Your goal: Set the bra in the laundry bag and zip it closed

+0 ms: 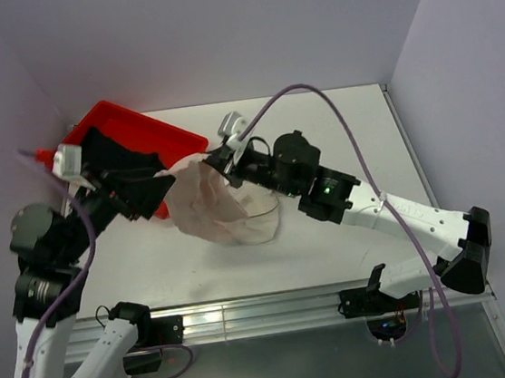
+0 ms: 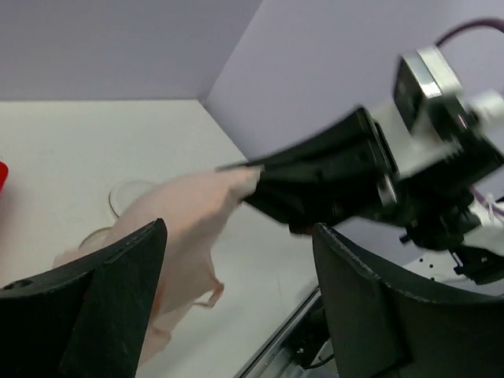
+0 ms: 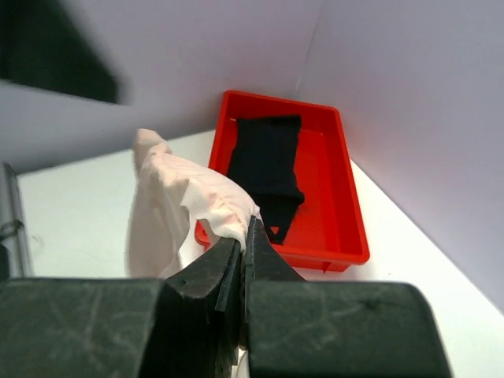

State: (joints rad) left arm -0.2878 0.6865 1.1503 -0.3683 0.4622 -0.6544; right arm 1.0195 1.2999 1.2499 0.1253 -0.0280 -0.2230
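Observation:
My right gripper (image 1: 217,161) (image 3: 244,236) is shut on the top edge of the pale pink bra (image 1: 201,204) (image 3: 169,197) and holds it up so it hangs in the air above the table. The bra also shows in the left wrist view (image 2: 181,228), with a strap loop dangling. The translucent mesh laundry bag (image 1: 260,217) lies on the table under and to the right of the bra; its round rim shows in the left wrist view (image 2: 130,193). My left gripper (image 1: 148,193) (image 2: 236,315) is open and empty, just left of the bra.
A red plastic tray (image 1: 150,128) (image 3: 331,197) stands at the back left with a black cloth (image 3: 264,165) in it. Purple walls close the back and both sides. A metal rail (image 1: 267,315) runs along the near edge.

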